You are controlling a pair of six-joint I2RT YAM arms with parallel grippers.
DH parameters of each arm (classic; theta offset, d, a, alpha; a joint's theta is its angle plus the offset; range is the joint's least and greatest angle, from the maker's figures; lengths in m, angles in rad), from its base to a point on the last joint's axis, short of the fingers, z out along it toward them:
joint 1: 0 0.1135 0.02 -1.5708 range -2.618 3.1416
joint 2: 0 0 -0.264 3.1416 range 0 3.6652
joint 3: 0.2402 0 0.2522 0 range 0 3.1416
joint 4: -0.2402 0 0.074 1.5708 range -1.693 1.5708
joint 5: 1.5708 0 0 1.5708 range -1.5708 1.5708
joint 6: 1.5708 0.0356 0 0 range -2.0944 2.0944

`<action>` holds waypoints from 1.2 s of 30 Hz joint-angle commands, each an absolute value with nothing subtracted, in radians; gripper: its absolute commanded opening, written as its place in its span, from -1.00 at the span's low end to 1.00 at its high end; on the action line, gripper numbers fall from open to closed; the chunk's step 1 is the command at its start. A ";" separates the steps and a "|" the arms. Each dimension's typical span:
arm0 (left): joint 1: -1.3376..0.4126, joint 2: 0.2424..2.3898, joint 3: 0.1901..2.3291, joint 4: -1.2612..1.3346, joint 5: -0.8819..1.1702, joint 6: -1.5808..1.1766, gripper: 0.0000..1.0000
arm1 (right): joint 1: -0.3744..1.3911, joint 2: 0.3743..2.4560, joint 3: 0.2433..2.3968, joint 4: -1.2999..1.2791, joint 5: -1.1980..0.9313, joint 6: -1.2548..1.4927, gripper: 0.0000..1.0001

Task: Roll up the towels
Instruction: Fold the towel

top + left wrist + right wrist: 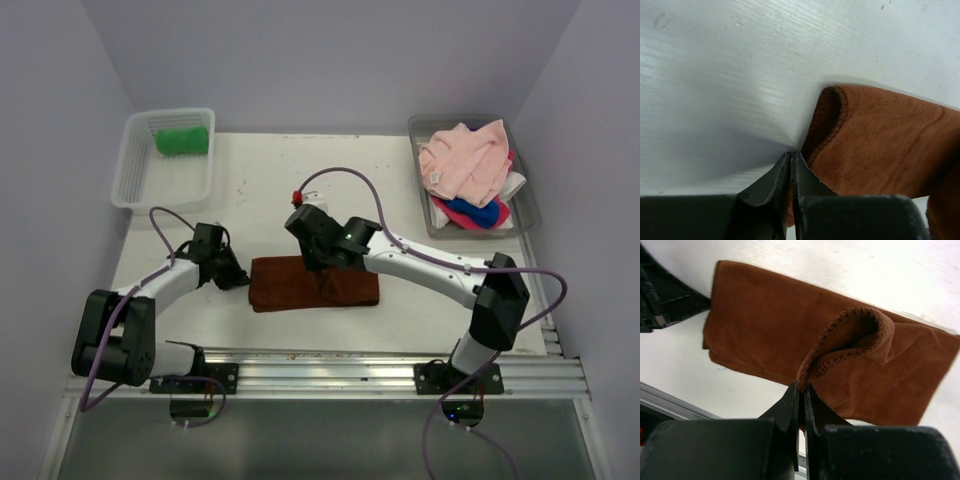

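Top external view: a brown towel [285, 285] lies folded into a long strip near the front of the bench [260, 190], between the two arms. The left tool [238, 278] is down at the strip's left end, touching it. The right tool [318, 265] is raised over the strip's middle, holding up a fold of the cloth.

Left wrist view: the fingers [772, 187] are closed, with only a hairline slit between them. The towel's stitched hem curls up off the bench and runs right down into the tips. The left tool looks to have a thin pinch of the edge, though the cloth at the very tips is too small to make out.

Right wrist view: these fingers [785, 410] are closed just as tight, and they have hold of the towel's edge. A loop of hemmed cloth stands up from the tips, lifted clear of the rest of the strip, which lies flat on the bench behind it.

At the back left, a basket [135, 170] holds a compact green towel [182, 139]. At the back right, a tray [527, 205] holds a loose heap, with a pink towel [465, 160] on top and a blue towel [475, 212] showing under it at the near end.
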State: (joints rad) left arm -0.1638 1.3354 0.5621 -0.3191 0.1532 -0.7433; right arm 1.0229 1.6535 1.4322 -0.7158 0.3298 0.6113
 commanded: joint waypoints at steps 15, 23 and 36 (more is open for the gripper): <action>-0.160 1.365 0.494 -0.290 0.155 -0.719 -0.89 | 1.137 2.115 1.876 -0.698 0.236 0.594 -1.00; -0.160 1.365 0.497 -0.291 0.155 -0.718 -0.89 | 1.138 2.187 1.921 -0.707 0.219 0.604 -1.00; -0.160 1.283 0.528 -0.385 0.043 -0.723 -0.88 | 1.137 2.191 1.983 -0.758 0.262 0.574 -0.34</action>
